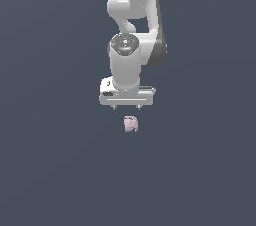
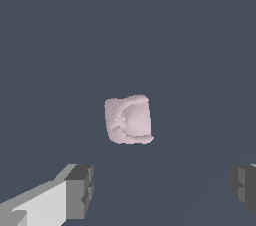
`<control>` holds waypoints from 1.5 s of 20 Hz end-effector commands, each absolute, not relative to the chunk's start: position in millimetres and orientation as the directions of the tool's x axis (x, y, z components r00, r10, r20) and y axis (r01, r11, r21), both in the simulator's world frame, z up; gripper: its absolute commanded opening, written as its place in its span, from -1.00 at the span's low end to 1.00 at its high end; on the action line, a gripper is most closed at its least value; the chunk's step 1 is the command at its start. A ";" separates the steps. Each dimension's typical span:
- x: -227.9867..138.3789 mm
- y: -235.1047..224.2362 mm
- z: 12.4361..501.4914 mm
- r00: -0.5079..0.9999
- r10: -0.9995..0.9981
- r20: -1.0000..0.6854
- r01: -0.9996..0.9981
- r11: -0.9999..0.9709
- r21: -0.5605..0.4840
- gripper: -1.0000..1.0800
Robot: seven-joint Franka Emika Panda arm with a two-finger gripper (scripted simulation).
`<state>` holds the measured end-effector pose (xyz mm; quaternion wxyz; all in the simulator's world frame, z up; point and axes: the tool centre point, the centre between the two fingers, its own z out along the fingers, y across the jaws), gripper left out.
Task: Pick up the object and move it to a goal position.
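The object (image 1: pixel 131 124) is a small pale pink, lumpy block lying on the dark grey floor, just below the white gripper (image 1: pixel 127 107) in the exterior view. It also shows in the wrist view (image 2: pixel 128 119), with a curved hollow on its upper face. The gripper (image 2: pixel 162 190) is open: its two grey fingertips (image 2: pixel 80 190) stand wide apart, far wider than the object. The object lies beyond the fingertips and nothing is held between them.
The white arm (image 1: pixel 132 30) rises from the gripper toward the top of the exterior view. Plain dark grey floor (image 1: pixel 50 160) surrounds the object on all sides.
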<state>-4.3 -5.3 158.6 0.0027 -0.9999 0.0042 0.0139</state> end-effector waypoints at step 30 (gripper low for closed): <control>8.0 9.3 112.7 0.997 0.073 -0.010 0.073 -0.997 -0.004 0.92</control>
